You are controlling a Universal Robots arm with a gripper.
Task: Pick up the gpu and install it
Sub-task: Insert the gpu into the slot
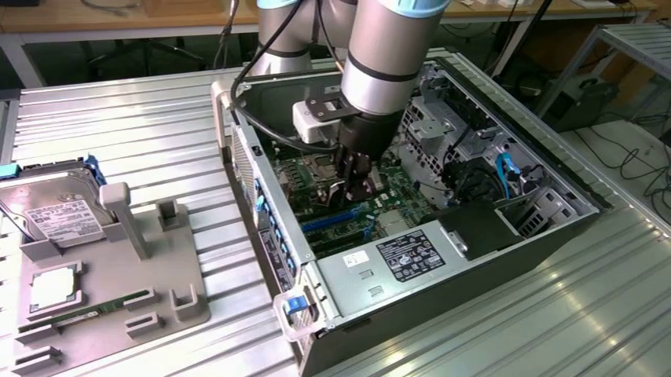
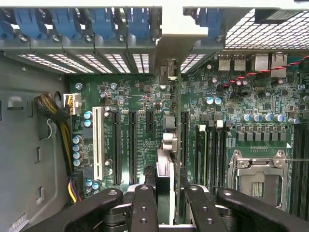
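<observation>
Claw (image 2: 164, 205) sits low inside the open computer case (image 1: 545, 236), fingers (image 2: 145, 203) closed on the top edge of the gpu (image 2: 166, 174), which is held on edge, seen edge-on in the wrist view. The card hangs directly over the motherboard (image 2: 231, 96), lined up along a black expansion slot (image 2: 184, 140), with its bracket end pointing toward the slotted rear panel (image 2: 96, 60) and the blue retainer clips (image 2: 101, 24). Whether the card's edge connector is already touching the slot cannot be told.

Judgement on doing this step well: keep the card upright and parallel to the slot, bracket tucked into the open rear gap, and press straight down with even force along the length; any tilt risks binding at one end. The neighbouring white slot (image 2: 98, 142) and yellow-black cable bundle (image 2: 53, 108) lie well to the side and should not interfere.

Farther out, the case lies on its side on a ribbed metal tabletop (image 1: 137, 126). At the exterior view's left, a grey parts holder (image 1: 115, 290) carries a hard drive (image 1: 53, 208), a memory stick (image 1: 100, 306) and a processor (image 1: 53, 287). Beyond, a wooden bench (image 1: 157, 16) and loose cables on the floor (image 1: 629, 149).
</observation>
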